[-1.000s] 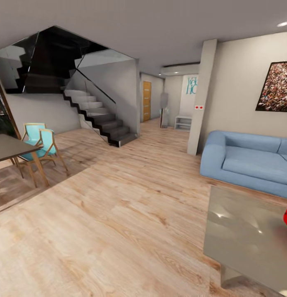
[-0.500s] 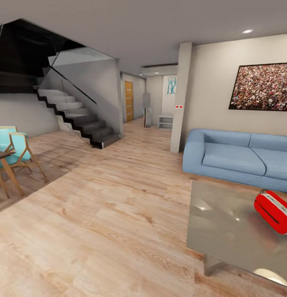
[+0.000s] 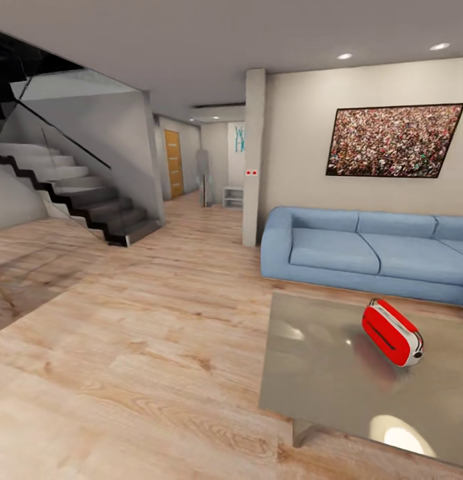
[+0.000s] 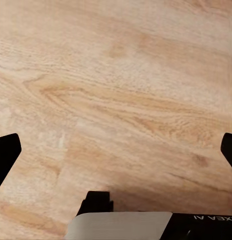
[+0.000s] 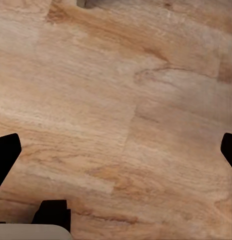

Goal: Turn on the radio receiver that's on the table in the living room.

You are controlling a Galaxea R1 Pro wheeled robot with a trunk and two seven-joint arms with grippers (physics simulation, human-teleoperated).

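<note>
Cam panned; radio receiver (image 3: 392,332) mid-table (image 3: 311,373).

Black fingertips (image 4: 6,155), pale grey housing (image 4: 121,225)

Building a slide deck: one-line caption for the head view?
Small red radio receiver on glossy grey table, blue sofa behind, staircase left.

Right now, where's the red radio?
In the head view, the radio receiver lies at lower right on the glossy grey table, in front of the blue sofa.
</note>
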